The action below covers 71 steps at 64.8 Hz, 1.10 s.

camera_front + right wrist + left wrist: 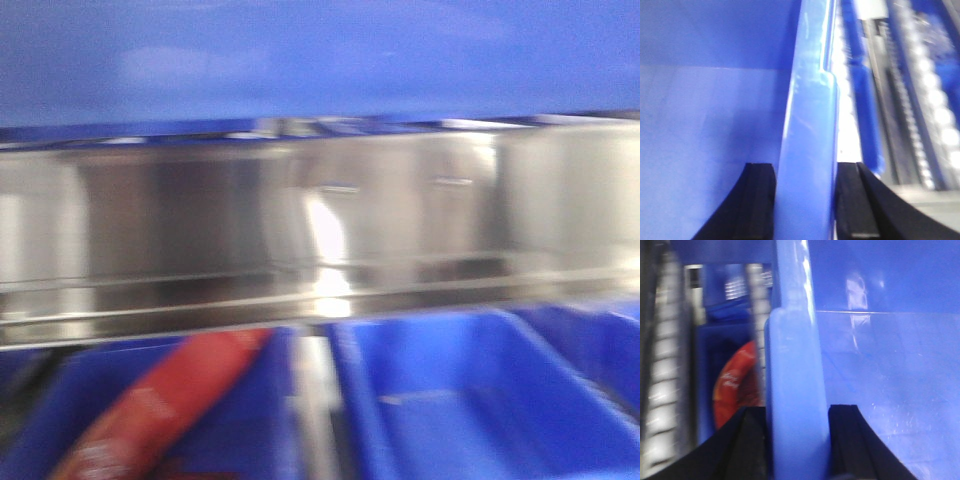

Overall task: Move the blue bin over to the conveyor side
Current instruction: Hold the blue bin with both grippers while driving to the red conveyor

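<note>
Honestly, everything here is smeared by motion blur. The blue bin (320, 60) fills the top of my front view, cut off at three edges, just above a shiny steel rail (320, 240). The left jaws are clamped on its rim (795, 390), one black pad on either side; the right jaws pinch the opposite side likewise. Below the rail I make out smaller blue crates (450, 400) and a red packet (160, 410), its pale lettering too smeared to read. Rollers (935, 115) show beside the right wrist.

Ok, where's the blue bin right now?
The bin fills the top of the front view, above the steel rail; the left claw and right claw each grip a side wall.
</note>
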Each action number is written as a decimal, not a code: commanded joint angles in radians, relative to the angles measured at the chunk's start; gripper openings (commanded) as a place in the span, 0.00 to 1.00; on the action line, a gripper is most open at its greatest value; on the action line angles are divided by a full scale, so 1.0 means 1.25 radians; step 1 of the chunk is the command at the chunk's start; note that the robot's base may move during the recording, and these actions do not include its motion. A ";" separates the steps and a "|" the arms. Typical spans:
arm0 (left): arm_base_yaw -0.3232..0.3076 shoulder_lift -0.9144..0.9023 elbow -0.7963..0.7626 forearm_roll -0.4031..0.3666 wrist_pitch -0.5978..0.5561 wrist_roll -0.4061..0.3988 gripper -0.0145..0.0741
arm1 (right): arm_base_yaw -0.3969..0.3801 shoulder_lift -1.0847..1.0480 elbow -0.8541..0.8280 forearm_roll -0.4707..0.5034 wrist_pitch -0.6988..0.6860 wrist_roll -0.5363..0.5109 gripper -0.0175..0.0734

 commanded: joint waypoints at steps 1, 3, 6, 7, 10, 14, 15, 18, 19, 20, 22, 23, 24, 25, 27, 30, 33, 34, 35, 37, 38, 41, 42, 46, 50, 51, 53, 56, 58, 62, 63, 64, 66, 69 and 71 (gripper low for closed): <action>0.002 -0.017 -0.010 0.027 -0.066 0.005 0.14 | -0.004 -0.018 -0.012 -0.046 -0.062 -0.014 0.10; 0.002 -0.017 -0.010 0.027 -0.066 0.005 0.14 | -0.004 -0.018 -0.012 -0.046 -0.062 -0.014 0.10; 0.002 -0.017 -0.010 0.027 -0.066 0.005 0.14 | -0.004 -0.018 -0.012 -0.046 -0.062 -0.014 0.10; 0.002 -0.017 -0.010 0.027 -0.066 0.005 0.14 | -0.004 -0.018 -0.012 -0.046 -0.062 -0.014 0.10; 0.002 -0.017 -0.010 0.027 -0.066 0.005 0.14 | -0.004 -0.018 -0.012 -0.046 -0.062 -0.014 0.10; 0.002 -0.017 -0.010 0.027 -0.066 0.005 0.14 | -0.004 -0.018 -0.012 -0.046 -0.062 -0.014 0.10; 0.002 -0.017 -0.010 0.027 -0.066 0.005 0.14 | -0.004 -0.018 -0.012 -0.046 -0.062 -0.014 0.10; 0.002 -0.017 -0.010 0.027 -0.066 0.005 0.14 | -0.004 -0.018 -0.012 -0.046 -0.062 -0.014 0.10; 0.002 -0.017 -0.010 0.027 -0.066 0.005 0.14 | -0.004 -0.018 -0.012 -0.046 -0.062 -0.014 0.10; 0.002 -0.017 -0.010 0.027 -0.066 0.005 0.14 | -0.004 -0.018 -0.012 -0.046 -0.062 -0.014 0.10; 0.002 -0.017 -0.010 0.027 -0.066 0.005 0.14 | -0.004 -0.018 -0.012 -0.046 -0.062 -0.014 0.10; 0.002 -0.017 -0.010 0.027 -0.066 0.005 0.14 | -0.004 -0.018 -0.012 -0.046 -0.062 -0.014 0.10; 0.002 -0.017 -0.010 0.027 -0.066 0.005 0.14 | -0.004 -0.018 -0.012 -0.046 -0.062 -0.014 0.10; 0.002 -0.017 -0.010 0.027 -0.066 0.005 0.14 | -0.004 -0.018 -0.012 -0.046 -0.062 -0.014 0.10; 0.002 -0.017 -0.010 0.027 -0.066 0.005 0.14 | -0.004 -0.018 -0.012 -0.046 -0.062 -0.014 0.10; 0.002 -0.017 -0.010 0.027 -0.066 0.005 0.14 | -0.004 -0.018 -0.012 -0.046 -0.062 -0.014 0.10; 0.002 -0.017 -0.010 0.027 -0.066 0.005 0.14 | -0.004 -0.018 -0.012 -0.046 -0.062 -0.014 0.10; 0.002 -0.017 -0.010 0.027 -0.066 0.005 0.14 | -0.004 -0.018 -0.012 -0.046 -0.062 -0.014 0.10; 0.002 -0.017 -0.010 0.027 -0.066 0.005 0.14 | -0.004 -0.018 -0.012 -0.046 -0.062 -0.014 0.10; 0.002 -0.017 -0.010 0.027 -0.066 0.005 0.14 | -0.004 -0.018 -0.012 -0.046 -0.062 -0.014 0.10; 0.002 -0.017 -0.010 0.027 -0.066 0.005 0.14 | -0.004 -0.018 -0.012 -0.046 -0.062 -0.014 0.10; 0.002 -0.017 -0.010 0.027 -0.066 0.005 0.14 | -0.004 -0.018 -0.012 -0.046 -0.062 -0.014 0.10; 0.002 -0.017 -0.010 0.027 -0.066 0.005 0.14 | -0.004 -0.018 -0.012 -0.046 -0.062 -0.014 0.10; 0.002 -0.017 -0.010 0.027 -0.066 0.005 0.14 | -0.004 -0.018 -0.012 -0.046 -0.062 -0.014 0.10; 0.002 -0.017 -0.010 0.027 -0.066 0.005 0.14 | -0.004 -0.018 -0.012 -0.046 -0.062 -0.014 0.10; 0.002 -0.017 -0.010 0.027 -0.066 0.005 0.14 | -0.004 -0.018 -0.012 -0.046 -0.062 -0.014 0.10; 0.002 -0.017 -0.010 0.027 -0.066 0.005 0.14 | -0.004 -0.018 -0.012 -0.046 -0.062 -0.014 0.10; 0.002 -0.017 -0.010 0.027 -0.066 0.005 0.14 | -0.004 -0.018 -0.012 -0.046 -0.062 -0.014 0.10; 0.002 -0.017 -0.010 0.027 -0.066 0.005 0.14 | -0.004 -0.018 -0.012 -0.046 -0.062 -0.014 0.10; 0.002 -0.017 -0.010 0.027 -0.066 0.005 0.14 | -0.004 -0.018 -0.012 -0.046 -0.062 -0.014 0.10; 0.002 -0.017 -0.010 0.027 -0.066 0.005 0.14 | -0.004 -0.018 -0.012 -0.046 -0.062 -0.014 0.10; 0.002 -0.017 -0.010 0.027 -0.066 0.005 0.14 | -0.004 -0.018 -0.012 -0.046 -0.062 -0.014 0.10; 0.002 -0.017 -0.010 0.027 -0.066 0.005 0.14 | -0.004 -0.018 -0.012 -0.046 -0.062 -0.014 0.10; 0.002 -0.017 -0.010 0.027 -0.066 0.005 0.14 | -0.004 -0.018 -0.012 -0.046 -0.062 -0.014 0.10; 0.002 -0.017 -0.010 0.027 -0.066 0.005 0.14 | -0.004 -0.018 -0.012 -0.046 -0.062 -0.014 0.10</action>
